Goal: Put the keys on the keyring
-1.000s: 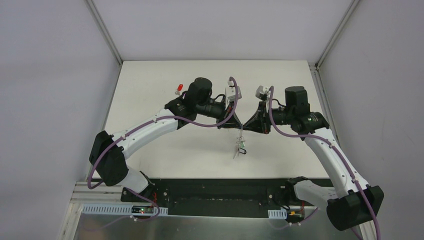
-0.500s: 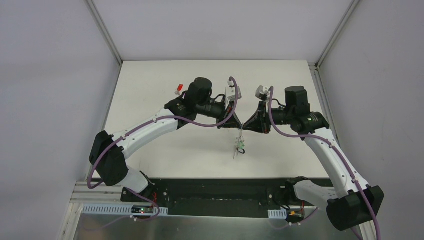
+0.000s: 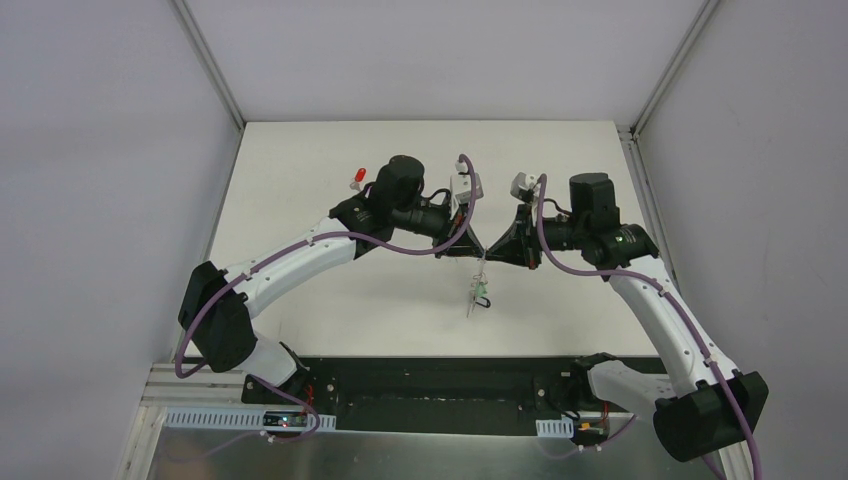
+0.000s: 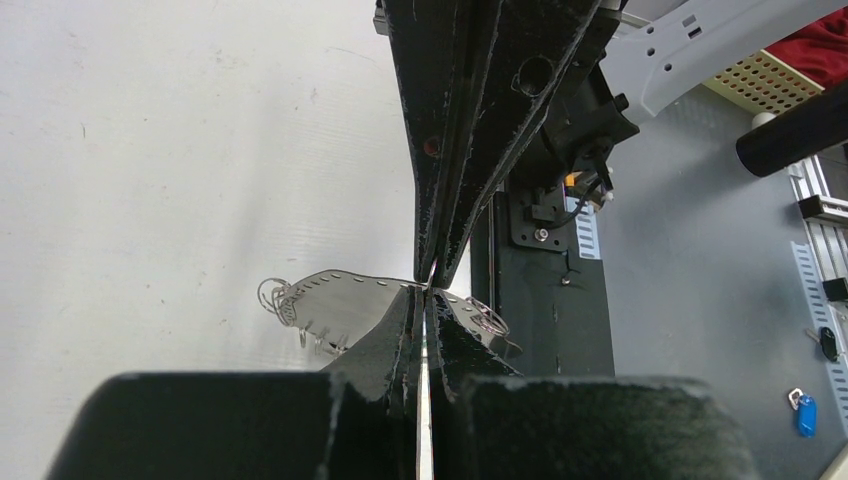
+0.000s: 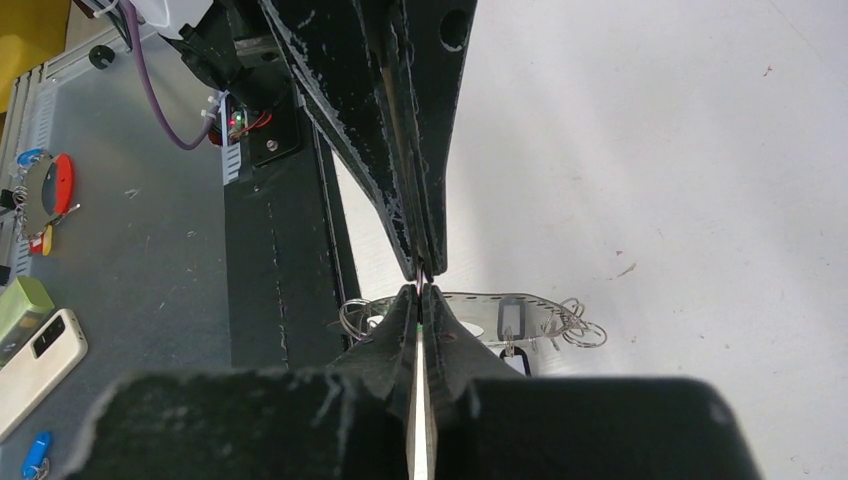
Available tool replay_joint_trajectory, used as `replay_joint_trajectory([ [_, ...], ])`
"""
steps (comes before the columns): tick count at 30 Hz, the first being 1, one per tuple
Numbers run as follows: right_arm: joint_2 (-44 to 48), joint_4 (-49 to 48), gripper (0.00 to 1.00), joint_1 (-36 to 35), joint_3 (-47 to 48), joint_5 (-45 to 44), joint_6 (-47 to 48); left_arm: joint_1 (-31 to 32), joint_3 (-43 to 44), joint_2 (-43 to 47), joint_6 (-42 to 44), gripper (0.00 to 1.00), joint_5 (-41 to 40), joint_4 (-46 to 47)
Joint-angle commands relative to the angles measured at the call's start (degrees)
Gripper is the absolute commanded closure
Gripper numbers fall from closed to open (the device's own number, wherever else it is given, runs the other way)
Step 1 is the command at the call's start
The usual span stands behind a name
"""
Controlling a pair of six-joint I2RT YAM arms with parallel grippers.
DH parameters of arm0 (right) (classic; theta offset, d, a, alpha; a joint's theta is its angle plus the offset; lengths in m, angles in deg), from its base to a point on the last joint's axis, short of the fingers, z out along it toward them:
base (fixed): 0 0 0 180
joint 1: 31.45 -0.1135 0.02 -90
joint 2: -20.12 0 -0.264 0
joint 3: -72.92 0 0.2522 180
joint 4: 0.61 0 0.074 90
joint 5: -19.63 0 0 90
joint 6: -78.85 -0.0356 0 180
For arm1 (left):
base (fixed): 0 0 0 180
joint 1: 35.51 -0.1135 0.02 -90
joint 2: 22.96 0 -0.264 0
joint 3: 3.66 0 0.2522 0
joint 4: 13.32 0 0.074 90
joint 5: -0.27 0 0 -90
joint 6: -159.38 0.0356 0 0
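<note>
Right end effector [image 5: 421,290] newly closed, keyring [image 3: 480,290] dangling

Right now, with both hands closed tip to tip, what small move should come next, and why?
Probably hold the right hand firm and open the left hand slightly at the keyring. Both are shut tip to tip where it dangles, and the red key lies apart on the table, not yet threaded.

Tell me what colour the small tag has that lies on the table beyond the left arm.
The tag is red; the top view shows it best.
</note>
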Motion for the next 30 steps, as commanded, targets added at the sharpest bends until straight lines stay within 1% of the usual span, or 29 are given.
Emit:
replay_joint_trajectory([
  [1, 1.8, 0.4, 1.00, 0.1, 2.2, 1.0, 2.9, 0.5, 0.2, 1.3, 1.3, 1.00, 0.9, 1.8],
  [4, 2.1, 0.5, 1.00, 0.3, 1.8, 0.7, 3.6, 0.4, 0.5, 1.7, 2.9, 0.99, 0.5, 1.0],
  [7, 2.4, 0.6, 1.00, 0.4, 1.6, 0.1, 4.1, 0.4, 0.6, 2.5, 5.5, 0.92, -0.3, -0.8],
  [12, 3.6, 0.7, 1.00, 1.0, 0.8, -1.0, 4.7, -0.1, 0.9, 5.0, 10.0, 0.72, -1.8, -5.8],
  [16, 4.9, 1.7, 1.00, 1.7, -0.2, -0.8, 5.6, -1.4, 1.5, 7.5, 15.0, 0.58, -4.7, -13.8],
  [20, 5.8, 3.6, 1.00, 2.0, -0.7, -0.8, 7.1, -4.1, 0.5, 10.8, 17.7, 0.39, -11.1, -20.9],
  [24, 6.7, 4.2, 1.00, 2.6, -2.1, -0.7, 8.2, -9.0, 1.4, 11.6, 15.8, 0.23, -19.0, -27.9],
  [26, 7.1, 4.2, 1.00, 3.1, -2.9, -0.6, 8.5, -11.7, 2.8, 10.6, 13.6, 0.19, -23.4, -31.4],
  [30, 7.7, 4.0, 1.00, 4.2, -4.4, 0.1, 9.1, -16.0, 7.0, 6.1, 11.7, 0.17, -33.7, -38.2],
])
